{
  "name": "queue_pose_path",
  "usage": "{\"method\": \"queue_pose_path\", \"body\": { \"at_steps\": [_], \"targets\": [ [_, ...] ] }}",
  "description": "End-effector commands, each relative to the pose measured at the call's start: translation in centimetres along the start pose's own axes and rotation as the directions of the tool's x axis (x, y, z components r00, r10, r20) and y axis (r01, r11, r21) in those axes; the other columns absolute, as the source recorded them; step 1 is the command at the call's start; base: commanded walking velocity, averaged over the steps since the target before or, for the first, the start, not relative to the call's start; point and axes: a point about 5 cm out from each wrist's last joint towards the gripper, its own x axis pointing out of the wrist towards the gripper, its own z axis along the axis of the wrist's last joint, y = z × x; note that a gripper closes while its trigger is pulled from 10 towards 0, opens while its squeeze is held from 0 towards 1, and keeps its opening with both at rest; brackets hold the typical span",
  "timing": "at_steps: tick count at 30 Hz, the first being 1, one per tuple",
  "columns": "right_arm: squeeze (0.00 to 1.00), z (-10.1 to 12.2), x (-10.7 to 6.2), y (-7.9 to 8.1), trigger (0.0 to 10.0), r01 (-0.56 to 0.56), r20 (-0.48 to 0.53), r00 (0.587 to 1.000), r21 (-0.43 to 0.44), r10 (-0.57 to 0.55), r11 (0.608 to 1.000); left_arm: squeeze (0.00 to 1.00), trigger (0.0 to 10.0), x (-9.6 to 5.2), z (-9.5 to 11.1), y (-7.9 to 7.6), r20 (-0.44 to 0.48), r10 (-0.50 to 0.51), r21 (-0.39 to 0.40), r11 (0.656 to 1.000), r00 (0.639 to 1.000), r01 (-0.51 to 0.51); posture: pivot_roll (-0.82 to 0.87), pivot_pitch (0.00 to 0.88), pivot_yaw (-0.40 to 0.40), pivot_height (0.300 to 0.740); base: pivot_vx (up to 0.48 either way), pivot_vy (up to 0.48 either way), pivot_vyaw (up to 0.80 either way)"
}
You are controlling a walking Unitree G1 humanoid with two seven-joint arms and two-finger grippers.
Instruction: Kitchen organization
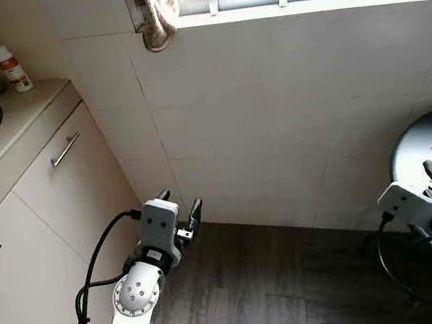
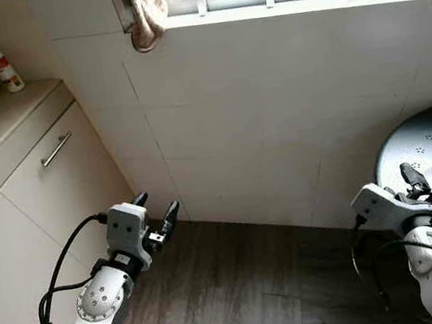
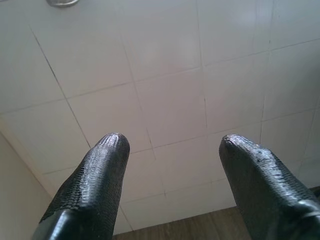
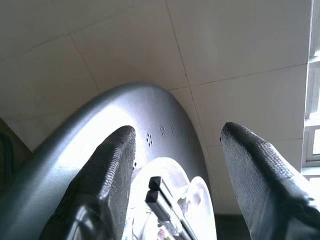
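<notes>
White flower-patterned dishes with metal utensils lie on the round grey metal desk point(image 2: 422, 141) beneath the right gripper point(image 4: 175, 137), jaws spread; left gripper point(image 3: 172, 142), jaws spread, faces white glossy wall tiles point(image 1: 291, 117) over dark wood floor point(image 1: 252, 288)

Open floor point(image 1: 252, 288) between cabinets point(image 1: 35, 215) and table point(image 2: 426, 141).
</notes>
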Motion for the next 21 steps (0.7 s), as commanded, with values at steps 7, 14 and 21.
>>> {"method": "queue_pose_path", "body": {
  "at_steps": [7, 14, 21],
  "targets": [
    [0.0, -0.2, 1.3, -0.4, 10.0, -0.028, 0.025, 0.999, -0.041, 0.029, 0.999, 0.0, 10.0, 0.2, 0.2, 0.2, 0.014, 0.003, -0.012, 1.0, 1.0, -0.003, -0.06, 0.0, 0.018, 0.74, 0.0, 0.0, 0.0],
    [0.0, -1.2, 1.7, -0.4, 10.0, -0.04, -0.029, 0.999, -0.041, 0.038, 0.998, 0.0, 10.0, 0.2, 0.1, 0.3, 0.014, 0.004, -0.013, 1.0, 1.0, -0.004, -0.06, 0.0, 0.012, 0.74, 0.0, 0.0, 0.0],
    [0.0, -1.9, 1.7, 0.0, 10.0, -0.043, -0.075, 0.996, -0.025, 0.041, 0.999, 0.0, 10.0, 0.3, 0.1, 0.3, 0.012, 0.001, -0.011, 1.0, 1.0, -0.001, -0.05, 0.0, 0.016, 0.74, 0.0, 0.0, 0.0]
  ]
}}
